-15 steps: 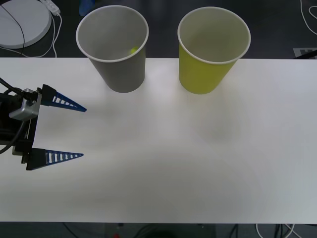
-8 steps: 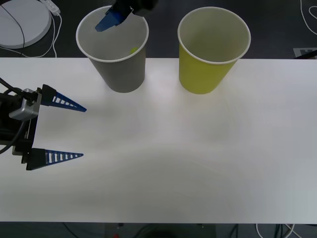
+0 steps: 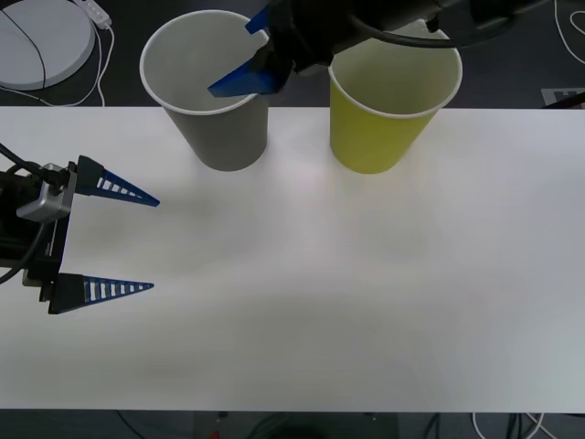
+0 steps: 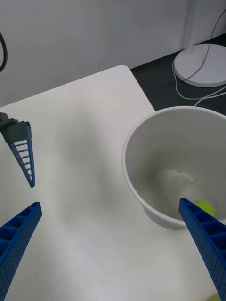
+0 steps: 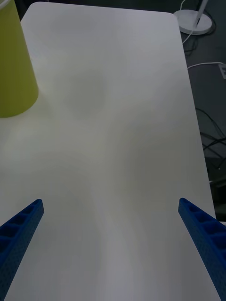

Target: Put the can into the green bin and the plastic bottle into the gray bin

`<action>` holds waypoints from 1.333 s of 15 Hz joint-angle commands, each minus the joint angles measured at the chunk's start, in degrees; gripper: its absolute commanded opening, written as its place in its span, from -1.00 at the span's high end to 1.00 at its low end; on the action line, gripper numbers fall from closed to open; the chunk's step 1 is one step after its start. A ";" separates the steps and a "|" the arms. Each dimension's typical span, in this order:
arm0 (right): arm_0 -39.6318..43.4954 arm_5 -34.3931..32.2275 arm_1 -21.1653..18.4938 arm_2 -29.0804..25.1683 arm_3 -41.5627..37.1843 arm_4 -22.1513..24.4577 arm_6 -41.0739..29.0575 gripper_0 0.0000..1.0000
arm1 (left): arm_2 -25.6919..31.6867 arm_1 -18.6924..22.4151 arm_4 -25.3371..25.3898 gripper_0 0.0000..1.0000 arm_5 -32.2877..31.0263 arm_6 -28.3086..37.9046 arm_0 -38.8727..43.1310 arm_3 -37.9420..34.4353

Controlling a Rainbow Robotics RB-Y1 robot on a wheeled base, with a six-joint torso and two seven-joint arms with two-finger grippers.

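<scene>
The gray bin (image 3: 219, 128) stands at the back left of the white table, the green bin (image 3: 379, 128) beside it on the right. My right gripper (image 3: 233, 57) hangs open over the gray bin's rim, reaching in from behind with nothing in it. From the right wrist view, the gray bin (image 4: 141, 155) holds the plastic bottle (image 4: 186, 186), lying inside with its lime cap (image 4: 205, 207) near the wall. My left gripper (image 3: 154, 244) rests open at the table's left edge. The green bin (image 5: 14, 66) also shows in the left wrist view. The can is out of view.
The white table (image 3: 320, 302) stretches bare in front of both bins. A round white base (image 3: 41, 41) with cables sits on the floor behind the table's left corner. More cables lie at the right edge (image 3: 571, 23).
My right arm has come into view from behind the table and now reaches over the gray bin's right rim. The left arm and both bins have not moved.
</scene>
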 commanded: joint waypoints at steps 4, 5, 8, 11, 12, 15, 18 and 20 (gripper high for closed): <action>12.73 1.27 -5.29 -7.75 -10.65 0.08 5.12 -1.00 | 0.00 0.00 0.00 -1.00 0.00 0.00 0.00 0.00; 14.67 1.27 -5.73 -9.07 -11.89 0.08 5.99 -1.00 | 0.00 0.00 0.00 -1.00 0.00 0.00 0.00 0.00; 21.78 1.35 -7.66 -13.64 -17.16 0.08 8.63 -1.00 | 0.00 0.00 0.00 -1.00 0.00 0.00 0.00 0.00; 29.43 1.35 -8.80 -18.82 -21.99 0.35 10.21 -1.00 | 0.00 0.00 0.00 -1.00 0.00 0.00 0.00 0.00; 31.98 1.35 -9.33 -20.49 -23.66 0.70 10.65 -1.00 | 0.00 0.00 0.00 -1.00 0.00 0.00 0.00 0.00; 39.45 1.35 -10.12 -24.97 -27.53 1.23 12.06 -1.00 | 0.00 0.00 0.00 -1.00 0.00 0.00 0.00 0.00; 45.08 1.35 -10.21 -27.79 -29.81 1.67 13.73 -1.00 | 0.00 0.00 0.00 -1.00 0.00 0.00 0.00 0.00; 48.42 1.27 -10.21 -29.37 -30.96 1.67 15.14 -1.00 | 0.00 0.00 0.00 -1.00 0.00 0.00 0.00 0.00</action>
